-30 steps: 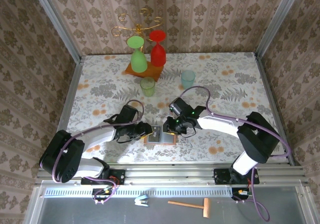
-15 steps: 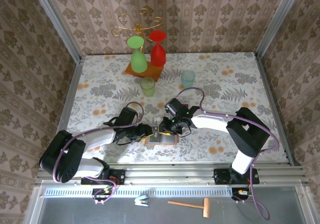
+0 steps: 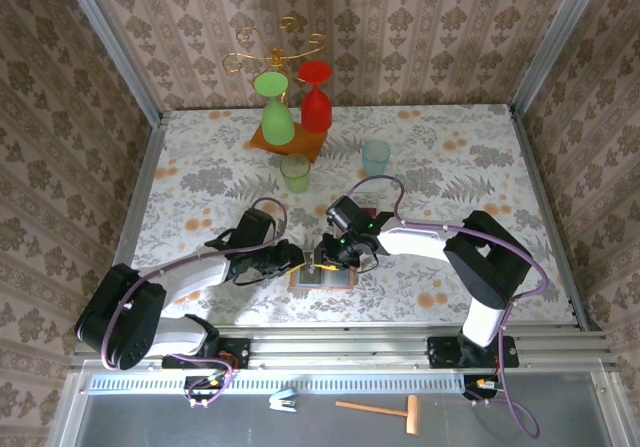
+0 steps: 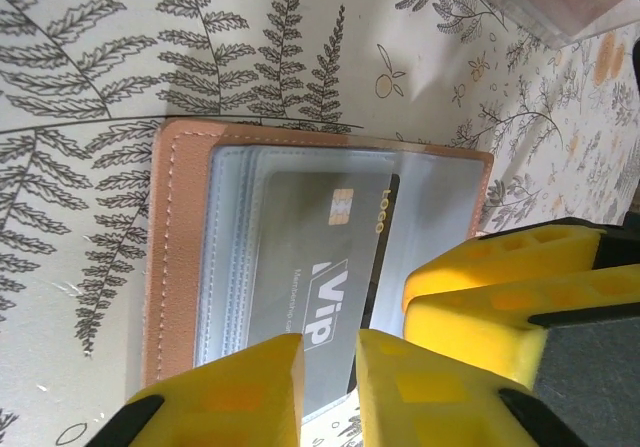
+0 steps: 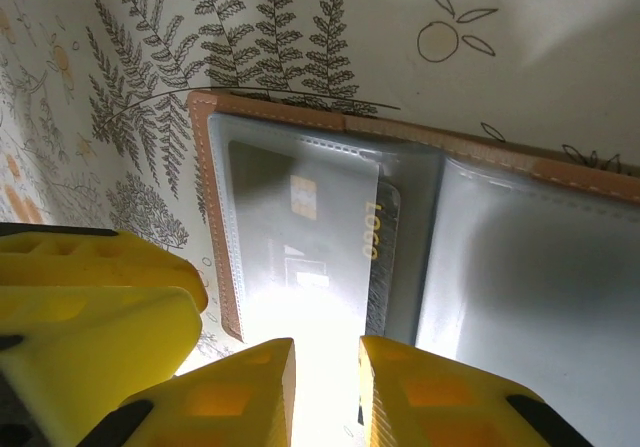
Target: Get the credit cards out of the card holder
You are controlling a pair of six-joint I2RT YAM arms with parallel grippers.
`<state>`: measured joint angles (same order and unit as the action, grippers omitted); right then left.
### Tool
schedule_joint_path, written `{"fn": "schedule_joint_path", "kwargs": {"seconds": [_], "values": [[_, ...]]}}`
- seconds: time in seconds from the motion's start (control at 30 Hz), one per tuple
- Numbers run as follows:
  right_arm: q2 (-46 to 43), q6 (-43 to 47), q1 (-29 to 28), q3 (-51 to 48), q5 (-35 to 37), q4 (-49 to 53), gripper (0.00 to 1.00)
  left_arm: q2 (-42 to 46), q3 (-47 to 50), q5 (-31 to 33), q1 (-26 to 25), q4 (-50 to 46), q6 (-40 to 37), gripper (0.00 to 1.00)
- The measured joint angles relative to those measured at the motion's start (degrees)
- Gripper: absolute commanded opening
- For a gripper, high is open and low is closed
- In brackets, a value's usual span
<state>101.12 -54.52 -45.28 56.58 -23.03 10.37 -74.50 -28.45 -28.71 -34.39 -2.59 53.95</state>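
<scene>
Left pincer, right pincer at card holder.

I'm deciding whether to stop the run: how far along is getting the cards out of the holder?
Done: the card holder lies open on the table. In hand: the left gripper and right gripper sit at its edges, jaws narrow; whether either pinches anything is unclear. Left: a grey card sits inside its clear sleeve, not yet pulled out.
</scene>
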Motion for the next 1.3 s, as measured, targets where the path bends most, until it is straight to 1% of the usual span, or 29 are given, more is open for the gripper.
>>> {"fn": "schedule_joint_path", "kwargs": {"seconds": [0.07, 0.13, 0.23, 0.53, 1.03, 1.3], "values": [[0.2, 0.0, 0.0, 0.0, 0.0, 0.0, 0.23, 0.0, -0.2, 0.0, 0.0, 0.0, 0.0, 0.17], [0.3, -0.1, 0.0, 0.1, -0.1, 0.0, 0.23, 0.0, -0.2, 0.0, 0.0, 0.0, 0.0, 0.13], [0.4, -0.1, 0.0, 0.4, -0.2, 0.0, 0.23, -0.4, -0.3, -0.2, 0.0, 0.4, 0.0, 0.09], [1.0, -0.1, 0.0, 0.8, -0.2, 0.0, 0.23, -3.8, -0.3, -0.7, 0.0, 2.2, 0.0, 0.08], [2.5, -1.0, -0.2, 0.8, -1.0, -1.4, 0.22, -3.8, 0.0, -0.7, 0.0, 2.2, 0.0, 0.09], [2.7, -0.7, -0.6, 0.8, -0.6, -0.4, 0.24, -4.5, 0.9, -0.6, 0.0, 2.3, 0.0, 0.09]]}}
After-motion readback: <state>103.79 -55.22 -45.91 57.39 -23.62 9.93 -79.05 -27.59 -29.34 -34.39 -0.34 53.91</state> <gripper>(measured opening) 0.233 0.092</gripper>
